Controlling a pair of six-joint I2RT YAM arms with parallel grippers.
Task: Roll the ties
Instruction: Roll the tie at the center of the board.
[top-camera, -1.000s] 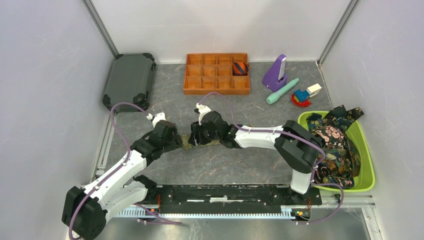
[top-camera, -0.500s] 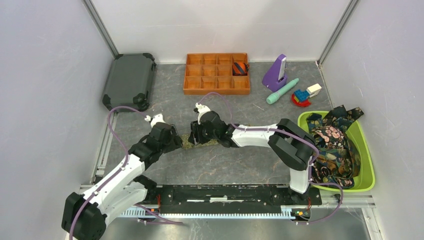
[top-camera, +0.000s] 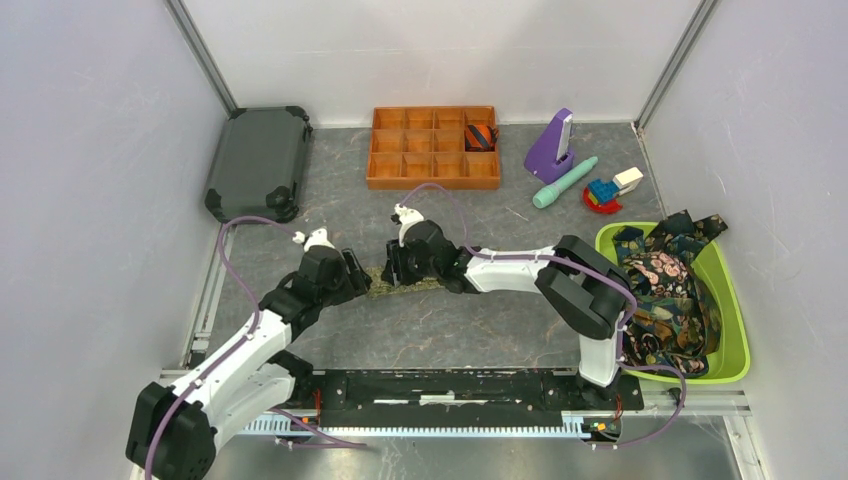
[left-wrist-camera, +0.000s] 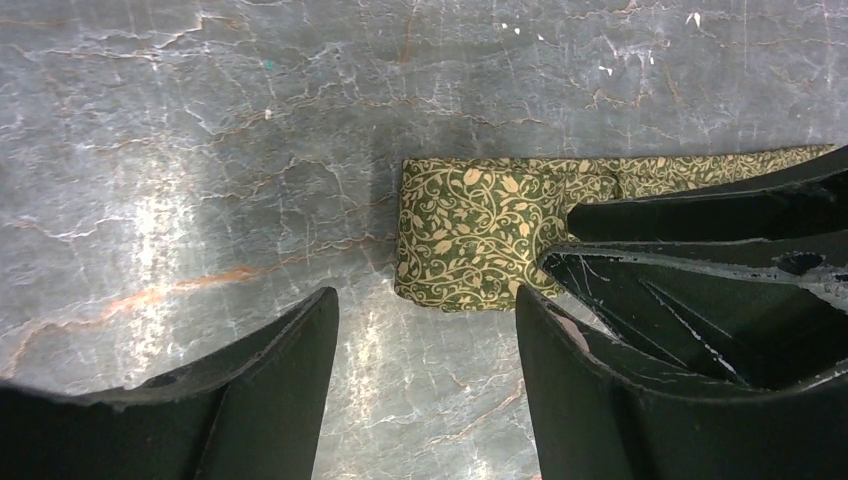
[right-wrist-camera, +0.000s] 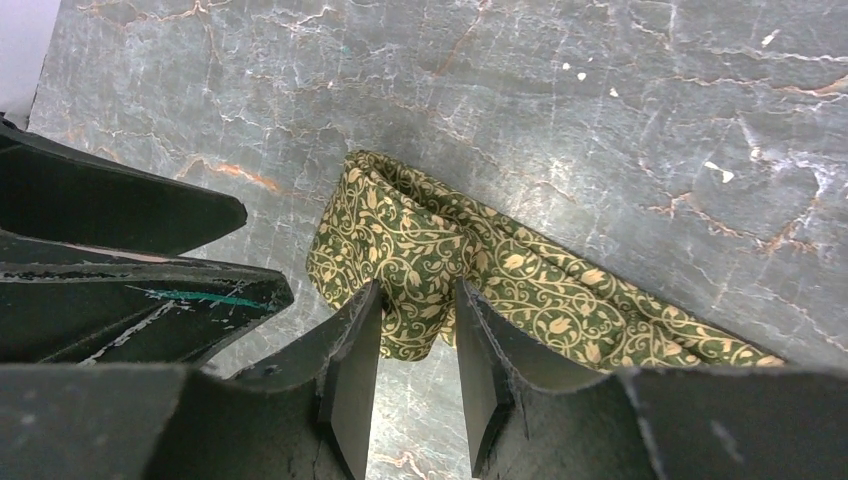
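Marble tabletop (top-camera: 480, 320) | olive tie (right-wrist-camera: 420, 250) fold pinched in right pincer (right-wrist-camera: 418, 297) | left pincer (left-wrist-camera: 425, 305) beside

One olive tie (left-wrist-camera: 470, 235), one orange tray (top-camera: 433, 184)

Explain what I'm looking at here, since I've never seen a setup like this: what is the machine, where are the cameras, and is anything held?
Two robot arms are bolted at the near edge of a table, and each ends in two-fingered jaws. One picture looks down from above. In it the left arm and right arm meet mid-table over an olive tie. The other two pictures come from cameras on the wrists, looking past each arm's own jaws. Also on the table are a dark case, an orange tray holding one rolled tie, and a green bin heaped with more ties. The right jaws pinch a fold of the olive tie. The left jaws stand open near its end, holding nothing.
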